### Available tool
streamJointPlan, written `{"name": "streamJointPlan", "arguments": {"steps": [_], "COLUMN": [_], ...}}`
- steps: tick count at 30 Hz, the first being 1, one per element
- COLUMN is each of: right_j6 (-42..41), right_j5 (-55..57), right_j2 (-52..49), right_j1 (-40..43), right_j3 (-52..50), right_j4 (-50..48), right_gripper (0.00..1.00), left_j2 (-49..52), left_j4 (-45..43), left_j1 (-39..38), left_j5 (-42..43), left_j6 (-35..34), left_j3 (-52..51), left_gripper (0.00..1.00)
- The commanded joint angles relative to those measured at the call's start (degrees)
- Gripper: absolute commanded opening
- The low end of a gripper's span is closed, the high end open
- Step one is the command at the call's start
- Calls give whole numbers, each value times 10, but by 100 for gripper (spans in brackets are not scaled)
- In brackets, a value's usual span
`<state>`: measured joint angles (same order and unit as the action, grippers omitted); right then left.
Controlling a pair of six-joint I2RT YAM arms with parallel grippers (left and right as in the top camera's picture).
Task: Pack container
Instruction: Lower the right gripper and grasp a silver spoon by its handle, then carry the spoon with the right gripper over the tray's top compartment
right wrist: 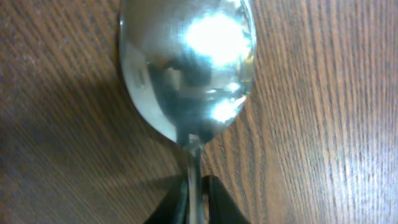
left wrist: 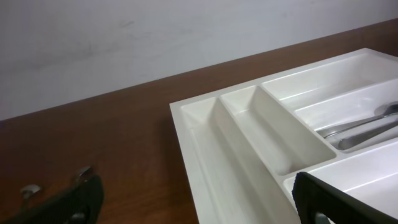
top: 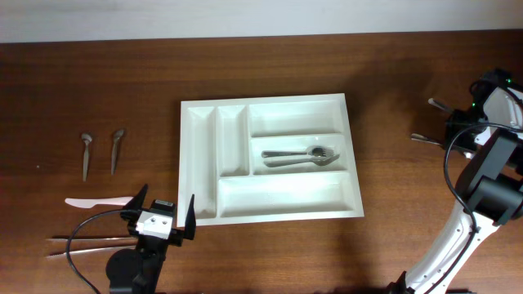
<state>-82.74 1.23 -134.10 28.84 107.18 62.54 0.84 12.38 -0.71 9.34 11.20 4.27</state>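
The container is a large white tray lying mid-table, seen also in the left wrist view. Its middle wide compartment holds metal cutlery. My left gripper hovers open at the tray's near left corner, with nothing between its black fingers. At the table's far right, my right gripper is shut on the thin handle of a shiny metal spoon, whose bowl lies on the wood just ahead of the fingers. In the overhead view the right wrist hides that gripper.
Two small spoons lie on the left of the table. Nearer the front are a pale plastic knife and long thin metal pieces. Two metal utensil ends stick out beside the right wrist.
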Motion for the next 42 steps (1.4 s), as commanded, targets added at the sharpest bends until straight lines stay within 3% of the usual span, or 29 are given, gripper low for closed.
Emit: {"name": "streamJointPlan", "arguments": {"steps": [1,12,22,29,34,42], "right_j6": [23,66,71,28,27,-44], "right_j5": [3,9,-42,-90,-90,-92], "right_j2": [-13,-13,-12,-12,-12,-12], "right_j1": [2,-1,-55,-137,-216,-333], "right_j3": [12,127,236,237,237,237], "right_j4": [1,54,196,278,276,241], "right_gripper": [6,4,4,4,4,4], "left_j2": [-4,-4,-4,-4,-4,-4], "left_j4": [-2,-2,-2,-2,-2,-2], "left_j1": [2,2,2,2,2,2], "left_j5": [-4,-4,-4,-4,-4,-4], "left_j6": [9,9,9,9,9,9], "left_j3": [-4,-4,-4,-4,-4,-4], "left_gripper": [99,99,99,99,99,99]}}
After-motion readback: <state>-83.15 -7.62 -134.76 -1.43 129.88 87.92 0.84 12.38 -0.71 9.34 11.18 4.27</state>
